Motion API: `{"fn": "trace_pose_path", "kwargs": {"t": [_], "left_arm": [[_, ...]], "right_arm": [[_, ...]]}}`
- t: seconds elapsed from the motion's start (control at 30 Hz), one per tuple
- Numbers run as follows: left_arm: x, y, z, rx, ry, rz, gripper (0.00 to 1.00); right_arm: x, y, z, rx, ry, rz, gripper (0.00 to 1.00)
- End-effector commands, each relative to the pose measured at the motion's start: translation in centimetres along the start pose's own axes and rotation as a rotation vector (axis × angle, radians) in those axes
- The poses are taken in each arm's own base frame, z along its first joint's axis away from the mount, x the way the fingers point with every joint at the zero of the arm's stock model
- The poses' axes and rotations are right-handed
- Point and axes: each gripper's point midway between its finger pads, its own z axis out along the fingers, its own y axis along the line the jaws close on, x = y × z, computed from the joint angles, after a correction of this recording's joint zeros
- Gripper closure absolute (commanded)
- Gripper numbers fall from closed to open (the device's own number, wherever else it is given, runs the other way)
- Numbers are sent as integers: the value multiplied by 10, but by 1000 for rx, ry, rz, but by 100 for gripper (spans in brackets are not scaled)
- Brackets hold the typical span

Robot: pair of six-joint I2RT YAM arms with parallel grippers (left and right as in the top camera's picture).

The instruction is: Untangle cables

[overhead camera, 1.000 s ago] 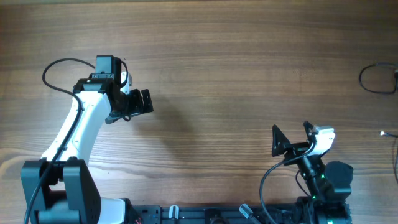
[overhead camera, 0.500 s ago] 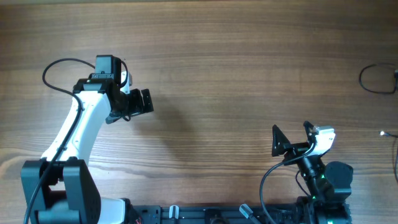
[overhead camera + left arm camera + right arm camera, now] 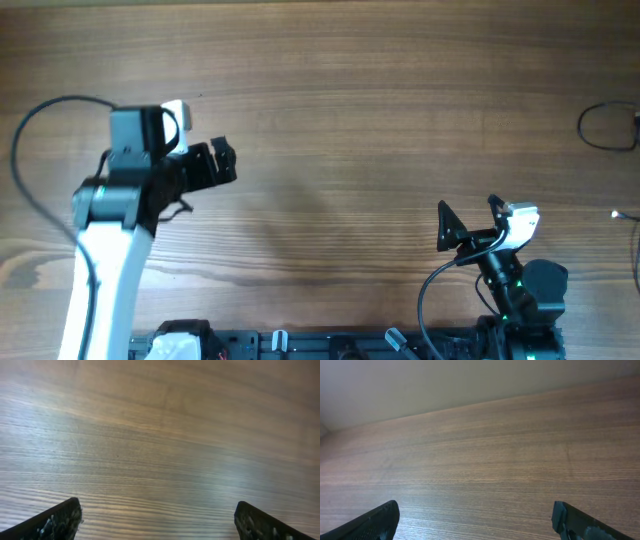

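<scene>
A thin dark cable [image 3: 603, 127] lies in a small loop at the far right edge of the table in the overhead view. A second thin cable [image 3: 633, 240] with a tiny white tip runs along the right edge below it. My left gripper [image 3: 222, 160] is open and empty over bare wood at the left, far from the cables. Its wide-apart fingertips [image 3: 157, 520] frame only wood grain. My right gripper [image 3: 468, 220] is open and empty near the front right, left of the cables. Its fingertips [image 3: 476, 519] also frame only bare wood.
The wooden table [image 3: 360, 110] fills the overhead view. A thick black arm cable [image 3: 30, 150] arcs out at the far left. The arm bases and a black rail [image 3: 340, 345] sit along the front edge.
My left arm has swung: its wrist and body shifted left and higher above the table, and its arm cable loop has grown wider at the left. The right arm and the cables have not moved.
</scene>
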Motion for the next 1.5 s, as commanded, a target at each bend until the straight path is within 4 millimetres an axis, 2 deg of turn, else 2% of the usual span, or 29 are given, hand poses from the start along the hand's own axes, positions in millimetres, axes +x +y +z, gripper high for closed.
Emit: {"fn": "trace_pose_path", "kwargs": {"t": [0.0, 0.17, 0.3, 0.4, 0.47, 0.53, 0.7, 0.9, 1.03, 1.1, 1.17, 1.27, 1.47], "left_arm": [[3, -3, -30, 11, -78, 6, 0], [12, -6, -58, 25, -134, 15, 0], [23, 0, -68, -3, -134, 13, 0], [26, 3, -71, -16, -137, 12, 0], [25, 3, -71, -16, -137, 12, 0], [25, 3, -71, -16, -137, 12, 0], [27, 3, -71, -18, -131, 12, 0], [28, 3, -71, -19, -127, 22, 0], [28, 4, -71, -20, -125, 22, 0], [28, 4, -71, -20, -125, 22, 0], [28, 4, -71, -20, -125, 22, 0], [30, 4, -71, -22, -118, 21, 0], [30, 4, -71, -22, -117, 21, 0]], "right_arm": [[-4, 0, -1, 6, -21, 1, 0], [-4, 0, -1, 6, -21, 1, 0], [-4, 0, -1, 7, -21, 1, 0], [-10, 1, -2, 1, -46, -9, 0], [-30, 6, -3, -16, -127, -28, 0], [-41, 8, -5, -25, -170, -38, 0], [-55, 12, -6, -11, -250, -301, 0], [-68, 14, -6, -22, -394, -341, 0], [-67, 14, -5, -21, -392, -340, 0], [-56, 10, -1, -17, -341, -329, 0], [-35, 3, 6, 0, -251, -308, 0], [-32, -10, 8, 68, -226, -301, 0], [-22, -15, 13, 80, -179, -291, 0]]}}
